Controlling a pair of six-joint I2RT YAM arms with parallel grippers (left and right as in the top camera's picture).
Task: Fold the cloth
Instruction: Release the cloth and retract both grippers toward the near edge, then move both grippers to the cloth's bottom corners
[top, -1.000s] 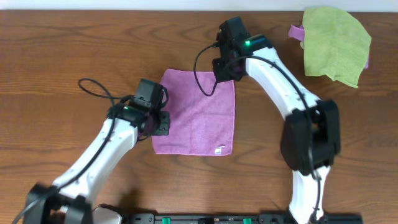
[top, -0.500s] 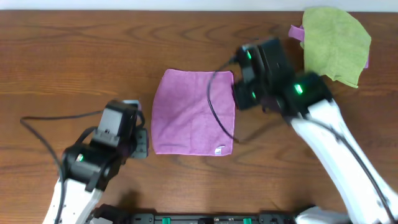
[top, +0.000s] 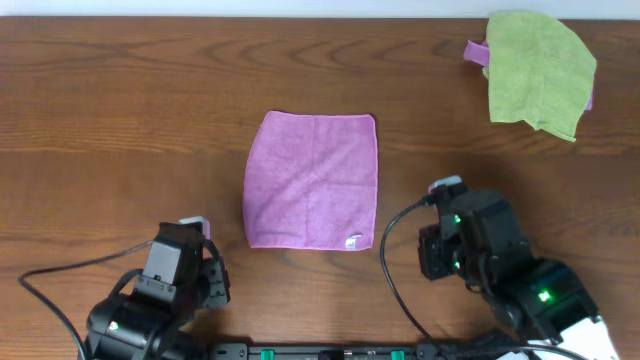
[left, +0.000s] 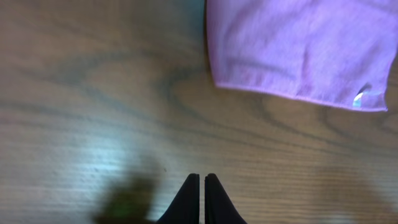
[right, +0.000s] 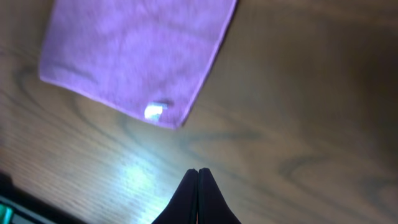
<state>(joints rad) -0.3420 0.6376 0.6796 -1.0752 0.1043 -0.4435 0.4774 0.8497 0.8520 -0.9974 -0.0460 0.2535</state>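
Note:
The purple cloth (top: 311, 180) lies spread flat in the middle of the wooden table, with a small white tag (top: 352, 240) at its near right corner. My left gripper (left: 201, 178) is shut and empty over bare wood, short of the cloth's (left: 298, 50) near left corner. In the overhead view its arm (top: 165, 300) sits at the front left. My right gripper (right: 198, 171) is shut and empty too, just short of the cloth's (right: 137, 56) tagged corner (right: 154, 111). That arm (top: 490, 260) is at the front right. Neither gripper touches the cloth.
A lime-green cloth (top: 540, 70) lies crumpled at the back right, with a bit of purple fabric (top: 478, 50) showing from under it. A black rail (top: 330, 352) runs along the table's front edge between the two arm bases.
Both arms have drawn back from the cloth's left edge and far right corner to the near side of the table. The cloth has stayed flat in the same place.

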